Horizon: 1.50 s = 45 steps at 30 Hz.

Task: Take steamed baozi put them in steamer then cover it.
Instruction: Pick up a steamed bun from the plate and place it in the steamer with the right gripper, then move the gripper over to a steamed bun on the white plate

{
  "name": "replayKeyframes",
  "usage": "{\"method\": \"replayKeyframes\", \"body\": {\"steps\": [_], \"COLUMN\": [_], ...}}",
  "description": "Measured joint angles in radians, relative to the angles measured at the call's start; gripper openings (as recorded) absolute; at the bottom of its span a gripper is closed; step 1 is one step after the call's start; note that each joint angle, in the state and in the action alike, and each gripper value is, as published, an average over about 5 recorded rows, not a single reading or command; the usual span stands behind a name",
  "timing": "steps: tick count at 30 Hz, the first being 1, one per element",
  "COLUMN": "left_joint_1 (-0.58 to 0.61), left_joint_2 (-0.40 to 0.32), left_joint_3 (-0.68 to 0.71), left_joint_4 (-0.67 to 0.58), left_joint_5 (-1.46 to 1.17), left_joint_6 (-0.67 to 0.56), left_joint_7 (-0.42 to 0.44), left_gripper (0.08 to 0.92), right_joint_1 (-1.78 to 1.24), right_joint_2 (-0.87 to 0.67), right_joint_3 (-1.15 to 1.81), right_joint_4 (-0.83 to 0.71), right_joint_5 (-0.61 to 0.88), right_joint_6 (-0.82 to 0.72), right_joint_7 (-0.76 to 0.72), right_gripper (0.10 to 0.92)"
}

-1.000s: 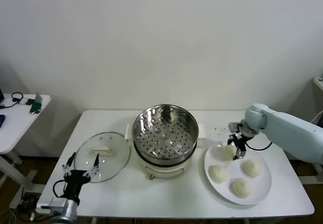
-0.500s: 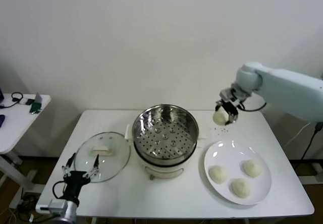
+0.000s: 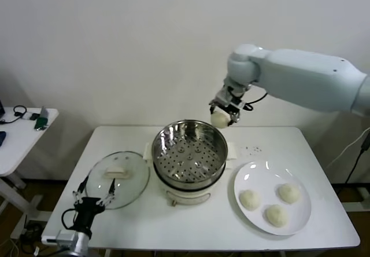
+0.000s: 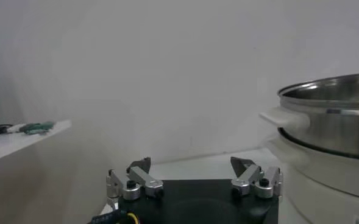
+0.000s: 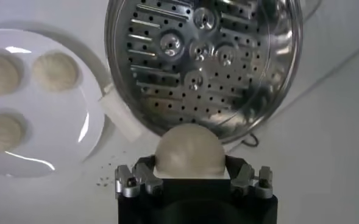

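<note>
So the right pincer (image 3: 221, 116) is up in the air with one steamed baozi (image 3: 219, 118) clamped between its jaws — it hangs just past the steamer's (image 3: 189, 153) rim, around 1 o'clock from the pot's middle in the head view. In the right wrist view the bun (image 5: 189, 151) sits snug between the two fingers (image 5: 135, 180), with the perforated tray floor of the steamer (image 5: 203, 61) below and beyond it, nothing on it.

The other three baozi (image 3: 277, 215) are on the white plate (image 3: 252, 176), which sits on the surface (image 3: 202, 225) at about 4 o'clock from the steamer. They make a little triangle, apart from each other, and the far-left bit of the plate is bare. A few dark specks (image 3: 252, 149) lie on the surface just beyond the plate.

The cover (image 3: 117, 179) lies flat on the surface at 8 o'clock from the steamer, its rim just beside the cream base, handle (image 3: 117, 171) facing up.

The left pincer (image 3: 92, 197) hovers low at the near-left edge of the surface, right at the cover's near rim — jaws spread wide, nothing in them. Its wrist view shows both fingertips (image 4: 140, 165) well apart and the steamer's side handle (image 4: 282, 119) off ahead.

There's also a small side table (image 3: 23, 134) at 9 o'clock with some cables on it.
</note>
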Motion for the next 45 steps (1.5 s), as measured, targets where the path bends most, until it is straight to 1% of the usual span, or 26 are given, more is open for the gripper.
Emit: {"method": "replayKeyframes", "body": {"steps": [10,22,25,31,39,45], "left_joint_1": [0.004,0.003,0.004,0.005,0.005,0.011], "left_joint_2": [0.005,0.012,0.013,0.012,0.001,-0.001], "left_joint_3": [-0.004,-0.010,-0.010,-0.008,0.000,0.002], "left_joint_4": [-0.006,-0.007,-0.006,-0.004,-0.006,-0.010], "left_joint_5": [0.002,-0.002,-0.001,0.001,0.012,0.018], "left_joint_6": [0.004,0.008,0.008,0.008,0.009,0.008], "left_joint_7": [-0.001,-0.003,-0.003,-0.004,-0.006,-0.008], "left_gripper": [0.823,0.823,0.823,0.823,0.823,0.823], "right_joint_1": [-0.143,-0.261,-0.275,-0.290,-0.278,-0.221], "right_joint_2": [0.121,0.210,0.215,0.218,0.206,0.159], "right_joint_3": [0.063,0.115,0.119,0.128,0.151,0.145], "right_joint_4": [-0.078,-0.182,-0.194,-0.204,-0.190,-0.143], "right_joint_5": [-0.196,-0.329,-0.346,-0.362,-0.353,-0.288], "right_joint_6": [0.088,0.157,0.163,0.169,0.172,0.147], "right_joint_7": [0.010,0.018,0.019,0.027,0.025,0.006], "right_gripper": [0.755,0.758,0.769,0.818,0.823,0.823]}}
